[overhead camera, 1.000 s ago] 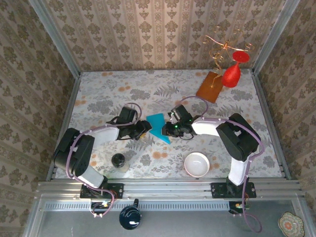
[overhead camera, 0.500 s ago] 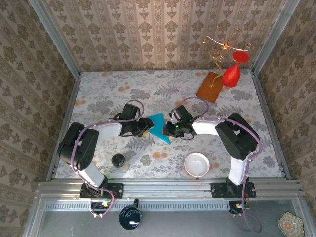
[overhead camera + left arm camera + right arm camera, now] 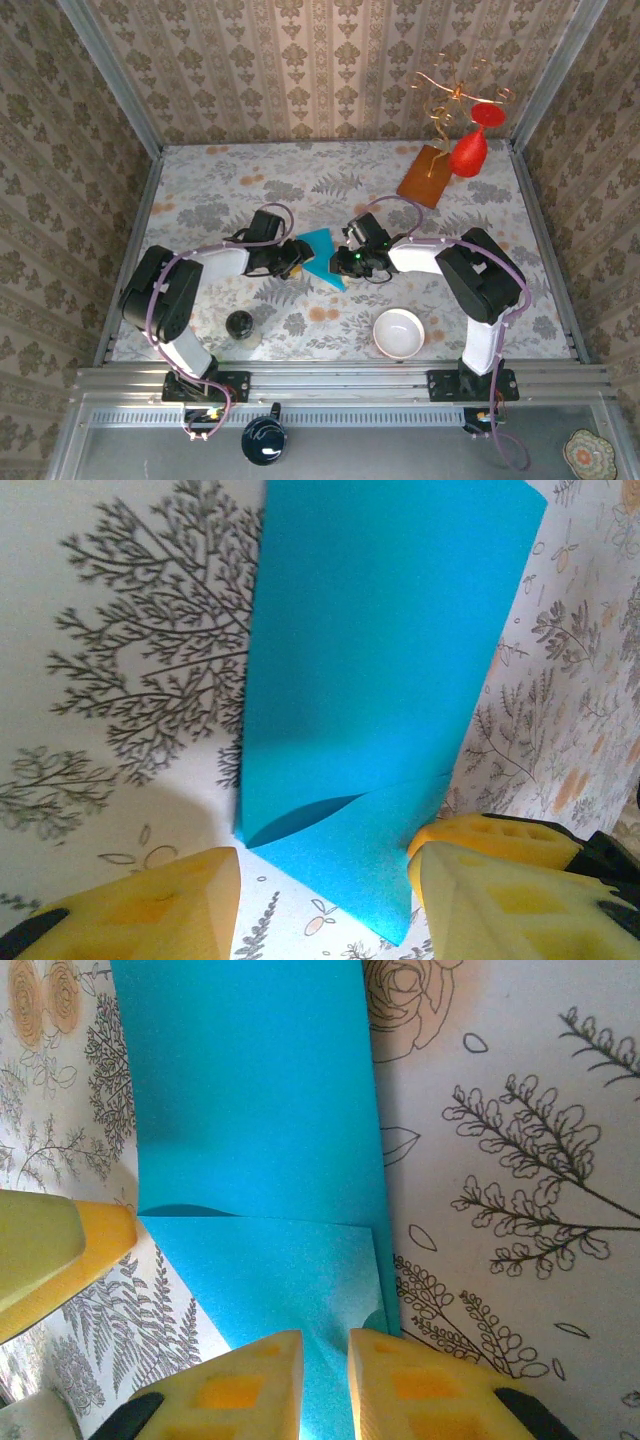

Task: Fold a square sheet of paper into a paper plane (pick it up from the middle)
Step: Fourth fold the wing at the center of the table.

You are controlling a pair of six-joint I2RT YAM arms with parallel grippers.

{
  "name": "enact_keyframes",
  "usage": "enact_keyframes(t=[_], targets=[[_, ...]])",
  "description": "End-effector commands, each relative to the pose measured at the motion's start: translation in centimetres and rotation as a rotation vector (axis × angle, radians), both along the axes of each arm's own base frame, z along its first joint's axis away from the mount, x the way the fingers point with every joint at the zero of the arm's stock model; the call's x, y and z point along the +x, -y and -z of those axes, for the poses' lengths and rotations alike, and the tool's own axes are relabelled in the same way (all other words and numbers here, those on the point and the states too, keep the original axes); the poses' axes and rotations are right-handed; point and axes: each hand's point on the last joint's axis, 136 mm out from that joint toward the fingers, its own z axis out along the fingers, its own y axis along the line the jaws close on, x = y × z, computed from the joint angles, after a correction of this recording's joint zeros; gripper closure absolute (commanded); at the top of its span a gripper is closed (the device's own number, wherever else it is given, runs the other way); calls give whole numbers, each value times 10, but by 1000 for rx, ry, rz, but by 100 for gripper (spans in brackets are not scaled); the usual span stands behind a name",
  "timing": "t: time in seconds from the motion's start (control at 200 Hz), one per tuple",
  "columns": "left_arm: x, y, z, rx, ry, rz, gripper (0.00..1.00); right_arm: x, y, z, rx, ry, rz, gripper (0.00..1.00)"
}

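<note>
**While the flap stands uncreased, a slip or a snag can spoil the fold**

The square sheet of paper (image 3: 320, 252) lies at the middle of the floral tablecloth (image 3: 220, 200), doubled to a narrower shape with a lower flap (image 3: 270, 1290) turned over it. The flap is not pressed flat. Its folded edge bows up and throws a curved shadow, so I judge the crease only half made.

The right gripper (image 3: 325, 1360) sits at the flap's near edge, its jaws drawn in to a narrow slit with teal showing in it. Whether it nips the flap or merely bears down on it, I cannot tell. The left gripper (image 3: 325, 870) is released. Its jaws stand wide on either side of the sheet's near corner, grasping nothing.

The main risk is a crooked crease. If the right gripper's hold is light, any push from the left one is likely to slide the whole sheet over the cloth, and the edges would no longer line up. If the left jaws close where they stand, they may catch both layers at the corner and crumple them. The bowed flap may also spring open once released.

The two grippers work very close together from opposite sides, so a careless sweep could knock one against the other. The white bowl (image 3: 398, 333) sits apart, nearer the arm bases, and looks like a hazard only to a wide swing of the right arm.
</note>
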Motion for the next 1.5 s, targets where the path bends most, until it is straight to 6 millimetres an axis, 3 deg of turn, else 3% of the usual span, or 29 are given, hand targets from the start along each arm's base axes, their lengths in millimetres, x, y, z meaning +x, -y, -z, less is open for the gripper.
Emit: enact_keyframes(t=[0.0,0.27,0.6,1.12,1.495], targets=[[2,10,-3,-24,-10,29,47,-6,7,16,-25,-49,19,78],[4,12,-1,-27,-17,26,46,-5,10,16,-28,-51,24,78],[4,-4,1,34,-11,-23,45,-6,12,18,-31,-56,27,78],[13,20,-20,-127,57,41,55,-7,12,20,-33,-59,26,78],[15,23,-9,-179,21,105,63,-7,13,21,-32,-57,25,79]])
